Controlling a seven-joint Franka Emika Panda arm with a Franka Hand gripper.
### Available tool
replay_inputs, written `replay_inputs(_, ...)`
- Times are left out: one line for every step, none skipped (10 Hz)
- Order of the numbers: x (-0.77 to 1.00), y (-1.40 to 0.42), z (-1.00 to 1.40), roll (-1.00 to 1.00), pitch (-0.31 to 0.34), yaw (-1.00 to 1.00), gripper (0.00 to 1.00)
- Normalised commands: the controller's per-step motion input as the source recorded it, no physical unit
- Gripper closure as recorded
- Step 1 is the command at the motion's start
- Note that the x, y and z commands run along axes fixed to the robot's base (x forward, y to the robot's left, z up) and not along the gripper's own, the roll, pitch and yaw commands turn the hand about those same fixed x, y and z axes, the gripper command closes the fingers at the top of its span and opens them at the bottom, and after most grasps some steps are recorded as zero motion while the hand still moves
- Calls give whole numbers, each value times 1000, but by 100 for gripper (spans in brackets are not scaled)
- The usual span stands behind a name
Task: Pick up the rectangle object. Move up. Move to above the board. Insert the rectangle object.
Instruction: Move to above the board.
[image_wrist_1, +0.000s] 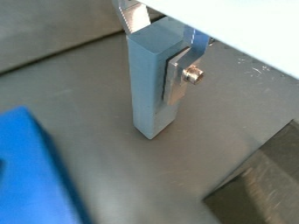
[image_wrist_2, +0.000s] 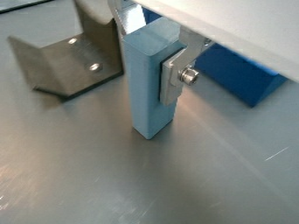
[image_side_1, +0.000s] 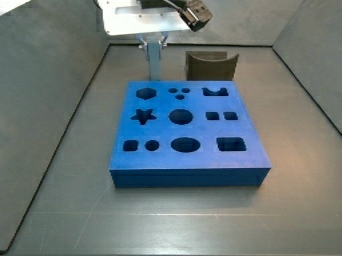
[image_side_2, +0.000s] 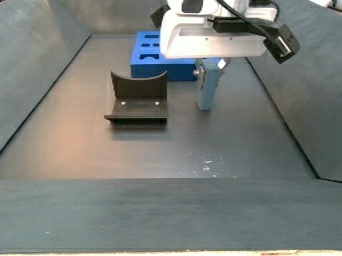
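Observation:
The rectangle object (image_wrist_1: 149, 92) is a slim light-blue bar standing upright, its lower end on or just above the grey floor; it also shows in the wrist view (image_wrist_2: 146, 96). My gripper (image_wrist_1: 156, 52) is shut on its upper part, one silver finger plate (image_wrist_1: 176, 77) flat against each side. In a side view the gripper (image_side_1: 154, 42) holds the bar (image_side_1: 155, 64) just behind the board's far edge. The board (image_side_1: 187, 125) is a thick bright blue slab with many shaped holes. In the other side view the bar (image_side_2: 207, 90) stands to the right of the board (image_side_2: 150, 55).
The fixture (image_side_2: 136, 100), a dark bracket, stands on the floor next to the bar; it also shows in a side view (image_side_1: 210, 65) and a wrist view (image_wrist_2: 70, 57). Grey walls (image_side_1: 67, 100) enclose the floor on both sides.

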Motion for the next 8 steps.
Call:
replay_inputs(-23, -291, 1000, 126, 387, -105, 100)
replay_inputs(-18, -270, 1000, 163, 275, -29, 100)
replay_inputs(-16, -265, 1000, 177, 223, 0, 100)
replay_inputs(-15, -255, 1000, 192, 185, 23, 100)
replay_inputs(-14, -249, 1000, 199, 165, 30, 100)
replay_inputs(-12, -236, 1000, 212, 139, 44, 100)
replay_inputs(-10, -230, 1000, 215, 133, 48, 100)
replay_inputs(-7, -218, 1000, 215, 131, 49, 100)
